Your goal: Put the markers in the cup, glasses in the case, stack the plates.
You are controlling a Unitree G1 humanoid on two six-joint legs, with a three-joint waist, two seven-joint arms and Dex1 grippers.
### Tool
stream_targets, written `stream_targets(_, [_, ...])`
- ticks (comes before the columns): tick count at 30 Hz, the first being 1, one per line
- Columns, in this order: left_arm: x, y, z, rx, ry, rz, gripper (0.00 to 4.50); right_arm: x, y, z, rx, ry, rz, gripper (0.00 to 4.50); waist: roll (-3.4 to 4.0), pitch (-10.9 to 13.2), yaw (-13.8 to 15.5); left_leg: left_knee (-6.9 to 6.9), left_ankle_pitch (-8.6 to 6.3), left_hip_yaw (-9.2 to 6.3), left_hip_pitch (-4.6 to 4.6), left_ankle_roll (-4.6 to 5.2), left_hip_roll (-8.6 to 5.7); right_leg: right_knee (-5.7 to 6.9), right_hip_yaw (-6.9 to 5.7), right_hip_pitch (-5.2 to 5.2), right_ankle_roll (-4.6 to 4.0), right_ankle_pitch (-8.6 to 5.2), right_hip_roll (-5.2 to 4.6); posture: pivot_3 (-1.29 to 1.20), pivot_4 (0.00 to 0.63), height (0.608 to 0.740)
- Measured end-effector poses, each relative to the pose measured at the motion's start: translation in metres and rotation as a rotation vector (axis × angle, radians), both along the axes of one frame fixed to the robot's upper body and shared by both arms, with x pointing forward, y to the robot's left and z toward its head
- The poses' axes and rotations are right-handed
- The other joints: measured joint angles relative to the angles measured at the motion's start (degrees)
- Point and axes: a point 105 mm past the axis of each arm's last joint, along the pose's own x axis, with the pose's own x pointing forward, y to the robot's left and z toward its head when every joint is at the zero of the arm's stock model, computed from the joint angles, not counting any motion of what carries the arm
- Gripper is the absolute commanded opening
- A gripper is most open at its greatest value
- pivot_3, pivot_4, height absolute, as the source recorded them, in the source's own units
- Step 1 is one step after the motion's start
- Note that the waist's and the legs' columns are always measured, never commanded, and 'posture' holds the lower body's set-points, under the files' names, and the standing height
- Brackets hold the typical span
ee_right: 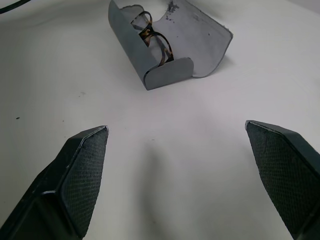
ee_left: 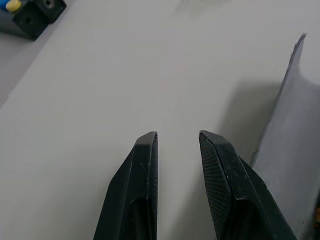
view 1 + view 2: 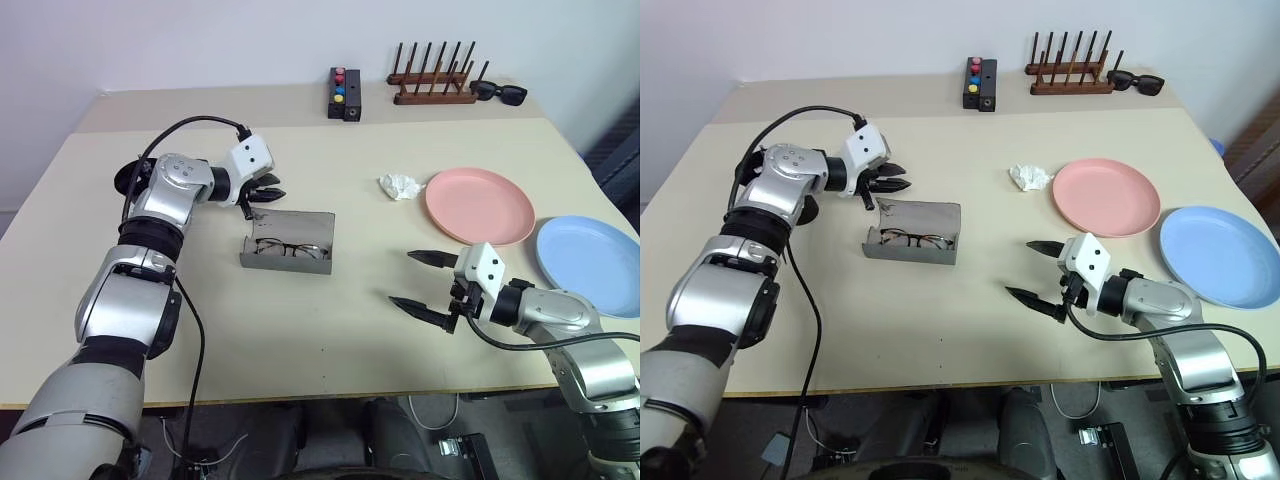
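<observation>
The glasses (image 3: pixel 287 249) lie inside the open grey case (image 3: pixel 290 243) near the middle of the table (image 3: pixel 300 340), with the left gripper (image 3: pixel 268 189) just beyond the case's far left corner, fingers narrowly parted on nothing. The pink plate (image 3: pixel 479 205) and blue plate (image 3: pixel 590 264) sit side by side toward the right edge. The right gripper (image 3: pixel 420 281) hovers spread wide and empty nearer the front edge.

Bare tabletop (image 3: pixel 300 330) between open case (image 3: pixel 288 243) and pink plate (image 3: pixel 479 205); crumpled tissue (image 3: pixel 400 186) nearby.
</observation>
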Motion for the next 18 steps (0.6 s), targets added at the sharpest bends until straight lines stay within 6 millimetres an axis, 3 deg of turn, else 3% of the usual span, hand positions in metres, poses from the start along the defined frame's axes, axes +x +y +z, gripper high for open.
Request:
stream_targets(4, [0.003, -0.013, 0.002, -0.014, -0.022, -0.005, 0.04, 0.0, 0.0, 0.0, 0.001, -0.001, -0.002, 4.5, 0.0, 0.0, -0.09, 0.0, 0.0, 0.0, -0.01, 0.0, 0.0, 0.0, 0.0, -0.01, 0.0, 0.0, 0.0, 0.0, 0.15, 0.74])
stream_targets(8, [0.004, -0.016, 0.006, -0.003, -0.035, -0.007, 0.04, 0.0, 0.0, 0.0, 0.001, -0.002, -0.003, 4.5, 0.0, 0.0, -0.2, -0.01, 0.0, 0.01, 0.0, 0.0, 0.0, 0.0, 0.0, -0.01, 0.0, 0.0, 0.0, 0.0, 0.15, 0.74])
stream_targets(18, [0.001, -0.017, -0.011, 0.082, 0.009, -0.033, 0.04, -0.001, 0.003, 0.003, 0.0, -0.008, -0.01, 4.5, 0.0, 0.0, -0.11, 0.01, 0.0, 0.01, -0.01, 0.0, -0.01, 0.0, 0.0, -0.02, 0.01, 0.01, 0.0, 0.0, 0.15, 0.74])
